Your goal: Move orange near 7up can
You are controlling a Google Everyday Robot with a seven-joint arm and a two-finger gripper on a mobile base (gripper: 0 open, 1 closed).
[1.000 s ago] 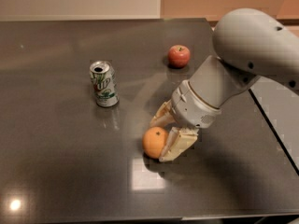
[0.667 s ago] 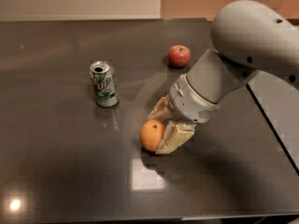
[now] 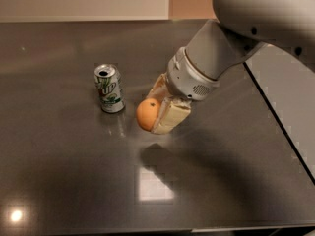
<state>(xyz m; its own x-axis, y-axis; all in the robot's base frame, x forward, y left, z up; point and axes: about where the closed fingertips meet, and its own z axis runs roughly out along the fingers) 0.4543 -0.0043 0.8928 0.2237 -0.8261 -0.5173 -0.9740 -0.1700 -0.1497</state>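
The orange (image 3: 147, 114) is round and smooth and sits between the cream fingers (image 3: 171, 118) of my gripper (image 3: 153, 111), held just above the dark table. The gripper is shut on it. The 7up can (image 3: 109, 88) stands upright on the table a short way to the left of the orange, with a small gap between them. My grey arm reaches in from the upper right and hides the table behind it.
The dark glossy table (image 3: 64, 171) has its right edge (image 3: 280, 122) running diagonally beside the arm, with a lighter floor beyond. Bright light reflections lie on the front of the table. The red apple is hidden behind the arm.
The gripper has carried the orange up and to the left, from the table's middle to close beside the 7up can. The arm now covers the apple.
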